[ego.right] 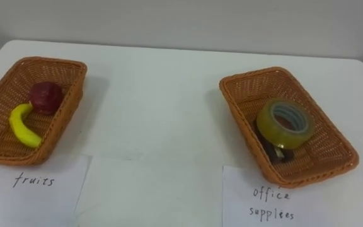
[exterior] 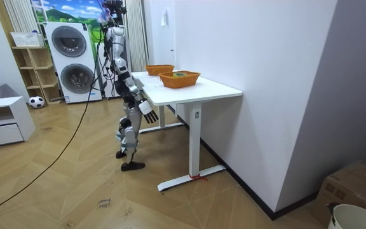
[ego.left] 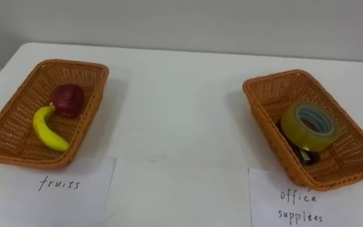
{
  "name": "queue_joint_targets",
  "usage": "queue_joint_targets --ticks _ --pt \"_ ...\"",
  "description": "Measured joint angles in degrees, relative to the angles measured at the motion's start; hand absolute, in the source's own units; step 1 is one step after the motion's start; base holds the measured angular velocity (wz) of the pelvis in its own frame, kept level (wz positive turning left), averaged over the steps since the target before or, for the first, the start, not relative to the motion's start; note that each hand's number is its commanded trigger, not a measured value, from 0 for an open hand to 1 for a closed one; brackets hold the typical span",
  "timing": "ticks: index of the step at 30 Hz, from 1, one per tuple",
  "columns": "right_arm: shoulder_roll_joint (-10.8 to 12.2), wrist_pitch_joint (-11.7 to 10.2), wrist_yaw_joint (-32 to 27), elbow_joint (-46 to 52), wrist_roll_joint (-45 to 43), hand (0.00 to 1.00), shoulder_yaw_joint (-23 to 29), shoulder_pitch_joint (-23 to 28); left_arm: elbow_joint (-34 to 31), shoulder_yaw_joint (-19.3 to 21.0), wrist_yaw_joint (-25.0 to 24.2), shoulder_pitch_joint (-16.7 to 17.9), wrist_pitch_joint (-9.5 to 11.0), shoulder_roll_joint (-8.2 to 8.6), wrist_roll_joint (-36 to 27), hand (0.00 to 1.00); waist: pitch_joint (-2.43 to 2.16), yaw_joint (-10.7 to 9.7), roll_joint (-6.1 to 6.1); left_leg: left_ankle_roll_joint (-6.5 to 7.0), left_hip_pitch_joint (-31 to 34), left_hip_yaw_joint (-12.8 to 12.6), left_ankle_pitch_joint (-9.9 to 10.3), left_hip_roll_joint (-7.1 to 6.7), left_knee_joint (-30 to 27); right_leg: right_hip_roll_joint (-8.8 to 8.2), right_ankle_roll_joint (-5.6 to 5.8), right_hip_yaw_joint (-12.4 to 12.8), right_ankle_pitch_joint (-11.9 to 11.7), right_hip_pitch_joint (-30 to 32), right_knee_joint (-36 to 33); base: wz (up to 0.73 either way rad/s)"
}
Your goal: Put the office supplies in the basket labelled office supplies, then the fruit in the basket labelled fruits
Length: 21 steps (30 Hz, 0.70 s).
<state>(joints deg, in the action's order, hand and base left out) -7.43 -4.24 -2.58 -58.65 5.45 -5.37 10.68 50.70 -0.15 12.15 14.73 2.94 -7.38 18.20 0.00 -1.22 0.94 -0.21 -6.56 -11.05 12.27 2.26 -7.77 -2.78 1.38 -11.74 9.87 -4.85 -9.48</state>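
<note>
Judged done, or all but.

At 9 o'clock on the white table [ego.left: 181, 107], the wicker fruit basket [ego.left: 74, 64], with 2 pieces inside: a dark red apple [ego.left: 68, 99] and, touching it at its 7 o'clock, a yellow banana [ego.left: 48, 129].

At 3 o'clock, well apart from the first, the wicker office basket [ego.left: 276, 77], with a yellowish tape roll [ego.left: 309, 126] propped at a tilt. Just under the roll, at its 6 o'clock, a small dark object [ego.left: 304, 156], too hidden to name.

Between the 2 baskets, plain tabletop and no loose item waiting, as far as the eye views reach. By that reading, nothing left to sort, unless more lies beyond the edges of the views.

Writing: 1 white sheet at the 6 o'clock of each basket, both handwritten.
- The fruit label [ego.left: 62, 184]: "fruits".
- The office label [ego.left: 301, 205]: "office supplies", in 2 lines.

No brand legible on the tape.

In the room view, standing close at the table's near edge. Right hand [exterior: 149, 111] hanging low beside that edge, fingers straight and loosely spread, holding nothing.
</note>
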Motion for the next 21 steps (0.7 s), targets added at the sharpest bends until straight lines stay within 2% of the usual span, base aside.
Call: queue_joint_targets --ticks 2,6,21 --pt "0.02 0.00 0.36 -1.30 0.07 0.00 0.15 -0.39 0.03 -0.01 0.07 0.02 0.00 0.03 0.04 0.00 -0.19 -0.04 0.16 0.00 -0.05 -0.14 0.00 0.02 0.00 0.06 0.01 0.40 0.00 -0.01 0.01 -0.04" --pt "0.08 0.02 0.92 -1.76 0.31 0.00 0.93 -0.52 0.04 -0.09 0.11 0.10 0.00 0.03 0.04 0.00 -0.22 -0.06 0.20 0.01 -0.09 -0.30 0.00 0.04 0.00 0.11 0.01 0.64 0.00 0.03 0.00 -0.01" --pt "0.13 0.16 2.60 -3.81 1.63 0.00 2.27 -1.53 0.84 -0.11 0.19 -0.46 -0.09 0.03 1.17 0.00 0.05 -0.58 -0.08 0.01 -0.17 -0.94 0.01 0.08 0.00 0.14 0.01 0.82 0.01 0.13 0.01 0.00"
